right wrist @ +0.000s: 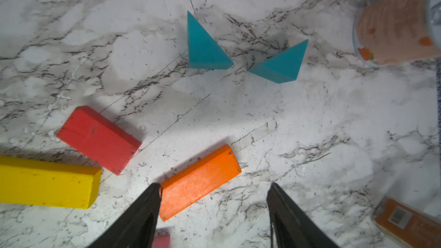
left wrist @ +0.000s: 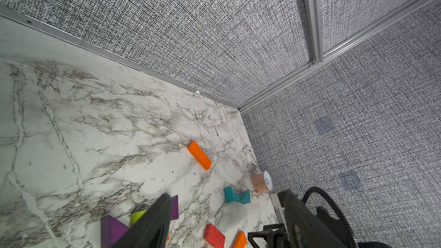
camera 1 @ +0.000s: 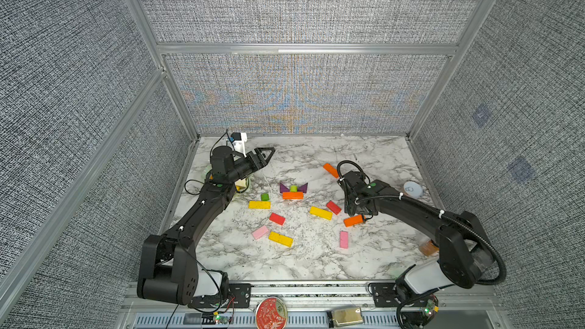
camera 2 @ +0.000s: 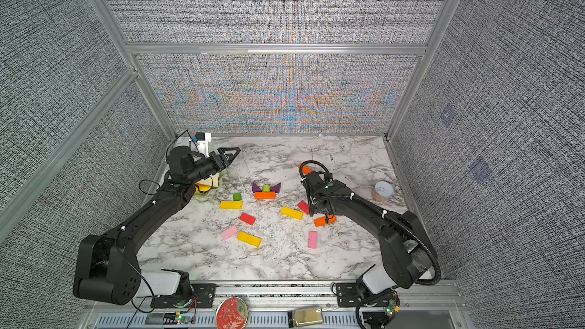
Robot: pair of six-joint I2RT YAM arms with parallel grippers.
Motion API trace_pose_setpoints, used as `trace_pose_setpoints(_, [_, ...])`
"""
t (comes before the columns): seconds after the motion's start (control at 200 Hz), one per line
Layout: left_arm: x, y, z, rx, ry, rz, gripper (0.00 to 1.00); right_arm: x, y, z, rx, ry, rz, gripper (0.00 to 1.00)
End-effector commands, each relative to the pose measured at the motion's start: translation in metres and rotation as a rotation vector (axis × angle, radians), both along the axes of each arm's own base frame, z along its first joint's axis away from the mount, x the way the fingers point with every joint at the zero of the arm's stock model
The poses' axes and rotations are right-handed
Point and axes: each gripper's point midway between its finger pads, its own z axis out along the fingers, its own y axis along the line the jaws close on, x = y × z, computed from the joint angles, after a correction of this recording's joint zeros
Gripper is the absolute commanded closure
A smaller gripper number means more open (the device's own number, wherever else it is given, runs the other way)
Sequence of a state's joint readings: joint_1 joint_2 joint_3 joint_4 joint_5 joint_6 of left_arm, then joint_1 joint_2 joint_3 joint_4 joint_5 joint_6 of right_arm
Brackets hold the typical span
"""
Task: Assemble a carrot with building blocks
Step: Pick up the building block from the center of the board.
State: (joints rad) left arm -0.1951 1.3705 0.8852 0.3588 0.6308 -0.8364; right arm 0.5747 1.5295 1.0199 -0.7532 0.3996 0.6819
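**One bar, askew below spread fingers**

The right gripper (right wrist: 214, 184) hovers above the table (right wrist: 310, 127) with its fingers (right wrist: 143, 211) spread wide and nothing pinched. The orange bar (right wrist: 200, 182) lies flat, slanting across the gap. Its near end is some way below one fingertip, and its far end reaches out ahead of both tips.

The step looks like picking this bar up. A good grasp likely needs the wrist turned until the fingers run along the bar's long sides. They should then be centred on its middle and lowered before closing. Closing on it at this angle would probably twist the bar away.

Just beyond that same finger lie a red bar (right wrist: 99, 139) and a yellow bar (right wrist: 47, 182), close enough to be nudged. Farther ahead sit two teal triangles (right wrist: 205, 44), well clear. Far from these fingers, the carrot top (camera 1: 292, 195) is laid out, with a green stub (camera 1: 293, 188) between purple triangles (camera 1: 284, 187).

The left gripper (camera 1: 267, 153) is raised, fingers apart, nothing seen in them.
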Motion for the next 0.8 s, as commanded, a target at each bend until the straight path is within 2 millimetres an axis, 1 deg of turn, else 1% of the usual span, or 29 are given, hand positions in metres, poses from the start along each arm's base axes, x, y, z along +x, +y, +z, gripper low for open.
trace_pose_setpoints(0.0, [-0.002,-0.005,0.007,-0.007,-0.033,-0.020,0.24,0.006,0.005,-0.010,0.057,0.013,-0.067,0.25])
trace_pose_setpoints(0.11, [-0.003,-0.011,0.004,-0.012,-0.020,-0.037,0.24,0.011,0.004,-0.023,0.046,0.036,-0.096,0.24])
trace_pose_setpoints(0.275, [-0.005,-0.018,0.000,-0.019,-0.004,-0.057,0.24,0.005,-0.001,-0.044,0.014,0.084,-0.124,0.24])
trace_pose_setpoints(0.365, [-0.006,-0.018,0.002,-0.021,-0.008,-0.060,0.24,-0.005,-0.007,-0.054,-0.013,0.118,-0.139,0.24])
trace_pose_setpoints(0.495, [-0.008,-0.017,0.007,-0.021,-0.024,-0.059,0.24,-0.022,-0.015,-0.062,-0.007,0.142,-0.154,0.24])
trace_pose_setpoints(0.525, [-0.008,-0.017,0.009,-0.019,-0.031,-0.058,0.24,-0.022,-0.014,-0.061,0.007,0.138,-0.157,0.24])
trace_pose_setpoints(0.54, [-0.008,-0.017,0.008,-0.017,-0.032,-0.057,0.24,-0.031,-0.018,-0.066,-0.004,0.160,-0.157,0.24])
trace_pose_setpoints(0.585, [-0.008,-0.017,0.007,-0.011,-0.030,-0.054,0.24,-0.039,-0.021,-0.069,0.000,0.173,-0.159,0.24])
trace_pose_setpoints(0.68, [-0.007,-0.016,0.004,-0.004,-0.024,-0.051,0.24,-0.049,-0.019,-0.075,0.037,0.193,-0.151,0.26])
trace_pose_setpoints(0.795, [-0.006,-0.016,0.002,0.000,-0.020,-0.049,0.24,-0.061,-0.020,-0.079,0.064,0.217,-0.146,0.31])
